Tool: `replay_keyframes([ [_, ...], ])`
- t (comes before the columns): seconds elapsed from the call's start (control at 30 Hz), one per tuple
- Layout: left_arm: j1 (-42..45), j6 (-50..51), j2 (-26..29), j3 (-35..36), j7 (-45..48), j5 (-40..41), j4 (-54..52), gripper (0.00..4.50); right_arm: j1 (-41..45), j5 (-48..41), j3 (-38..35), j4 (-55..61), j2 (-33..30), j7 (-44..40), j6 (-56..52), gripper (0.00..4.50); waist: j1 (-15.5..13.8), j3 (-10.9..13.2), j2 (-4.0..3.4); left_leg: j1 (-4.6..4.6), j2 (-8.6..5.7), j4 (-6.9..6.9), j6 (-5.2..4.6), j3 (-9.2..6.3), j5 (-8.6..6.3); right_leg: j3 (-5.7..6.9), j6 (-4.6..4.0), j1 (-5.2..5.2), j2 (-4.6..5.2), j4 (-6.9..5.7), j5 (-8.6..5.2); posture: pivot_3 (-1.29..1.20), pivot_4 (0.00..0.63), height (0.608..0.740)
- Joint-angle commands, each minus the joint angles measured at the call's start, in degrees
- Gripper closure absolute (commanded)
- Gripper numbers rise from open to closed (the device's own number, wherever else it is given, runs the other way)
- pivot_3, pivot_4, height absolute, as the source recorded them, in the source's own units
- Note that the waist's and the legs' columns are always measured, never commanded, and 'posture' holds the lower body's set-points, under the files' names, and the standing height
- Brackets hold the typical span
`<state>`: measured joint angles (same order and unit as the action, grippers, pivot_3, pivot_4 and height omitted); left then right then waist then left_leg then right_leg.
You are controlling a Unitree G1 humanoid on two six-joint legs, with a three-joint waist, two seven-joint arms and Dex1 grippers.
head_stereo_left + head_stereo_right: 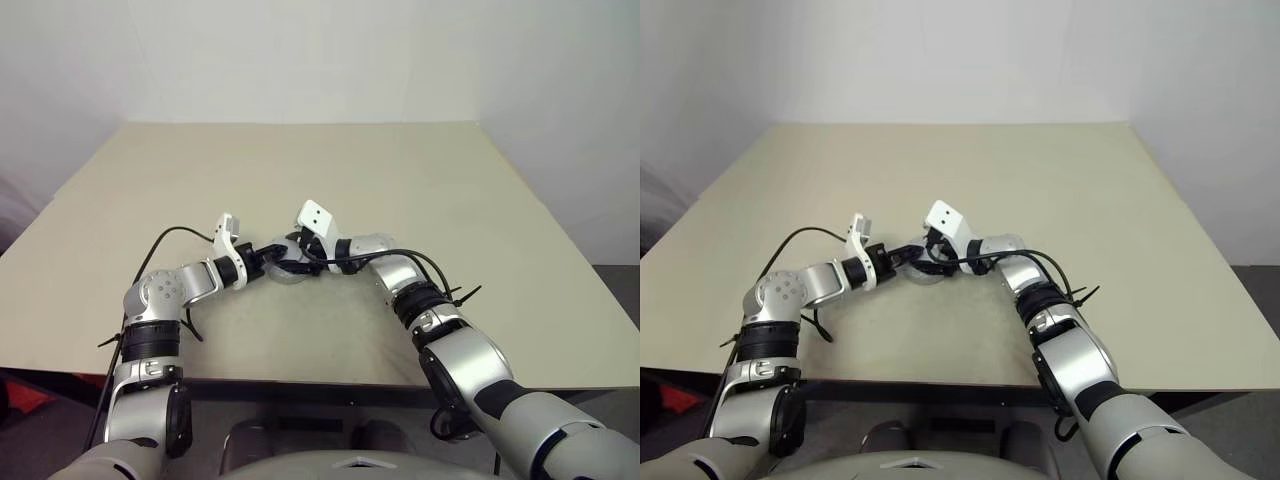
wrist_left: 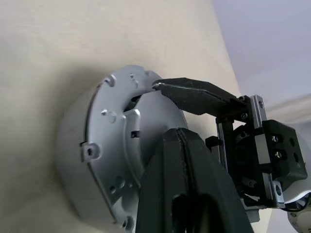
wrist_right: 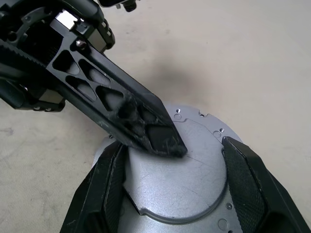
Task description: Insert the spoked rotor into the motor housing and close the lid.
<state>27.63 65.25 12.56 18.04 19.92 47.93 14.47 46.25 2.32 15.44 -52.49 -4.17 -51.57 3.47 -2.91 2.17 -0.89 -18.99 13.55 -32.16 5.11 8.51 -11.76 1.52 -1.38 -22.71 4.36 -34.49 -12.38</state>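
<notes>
Nearest to me, my two arms reached forward and inward over the beige worktop point(image 1: 480, 200), meeting just ahead of my body. My left tool point(image 3: 165, 143) had its two black fingers pressed together with no gap between them, and their joined tip rested on the flat silver-grey face of the lid point(image 3: 189, 170). My right tool point(image 3: 175, 194) stood with its fingers spread wide, one finger point(image 3: 109, 179) against one side of the round assembly and the other against the opposite side, so that it clasped the lid by its rim. The lid lay closed flat upon the housing; small screw holes ran round its edge. The housing sat on the worktop, at the near middle of the surface, between the two wrists point(image 1: 290, 265). The spoked rotor could not be made out; whether it lay beneath the lid I could not tell. Beyond the tools, the worktop stretched bare to a pale wall point(image 1: 320, 60).
</notes>
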Motion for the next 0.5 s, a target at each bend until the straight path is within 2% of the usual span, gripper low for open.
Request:
replay_keyframes([
  [0.03, -0.93, 0.95, -0.31, 0.19, -1.62, -0.57, -1.31, 4.5, -3.4, 3.83, 2.24, -5.14, -2.44, 0.38, -4.89, 1.5, 0.0, 0.0, 0.0, 0.0, 0.0, 0.0, 0.0, 0.0, 0.0, 0.0, 0.02, 0.0, 0.0, 0.01, -0.01, 0.0, 0.0, 0.74],
  [0.13, -1.06, 1.31, -0.67, 0.51, -2.29, -0.56, -1.71, 4.5, -3.15, 2.98, 1.62, -5.02, -2.32, -0.29, -6.09, 1.5, 0.0, 0.0, 0.0, -0.01, -0.01, 0.03, 0.0, 0.0, 0.0, 0.0, 0.05, 0.0, 0.0, 0.05, -0.03, 0.0, 0.0, 0.74],
  [0.27, -1.02, 1.84, -0.96, 0.88, -3.0, -0.38, -2.2, 4.5, -3.21, 3.8, 2.33, -4.35, -2.52, -0.28, -3.95, 0.17, 0.03, -0.01, 0.02, -0.03, -0.01, 0.07, 0.0, 0.0, 0.0, 0.0, 0.08, 0.01, 0.0, 0.14, -0.05, 0.0, 0.0, 0.74],
  [0.3, -1.04, 1.97, -1.01, 0.93, -3.09, -0.37, -2.3, 4.5, -3.25, 4.1, 2.52, -4.15, -2.57, 0.25, -3.39, 0.03, 0.06, -0.02, 0.02, -0.04, -0.01, 0.09, 0.0, 0.0, 0.0, 0.01, 0.08, 0.02, 0.0, 0.19, -0.05, 0.0, 0.0, 0.74],
  [0.5, -0.93, 2.26, -1.09, 0.95, -3.06, -0.52, -2.27, 4.5, -3.6, 3.63, 2.98, -2.21, -2.9, -1.76, -2.44, 0.03, 0.26, -0.05, 0.0, -0.04, -0.01, 0.47, 0.0, 0.03, 0.0, 0.04, 0.08, 0.05, -0.03, 0.5, -0.05, 0.0, 0.0, 0.74],
])
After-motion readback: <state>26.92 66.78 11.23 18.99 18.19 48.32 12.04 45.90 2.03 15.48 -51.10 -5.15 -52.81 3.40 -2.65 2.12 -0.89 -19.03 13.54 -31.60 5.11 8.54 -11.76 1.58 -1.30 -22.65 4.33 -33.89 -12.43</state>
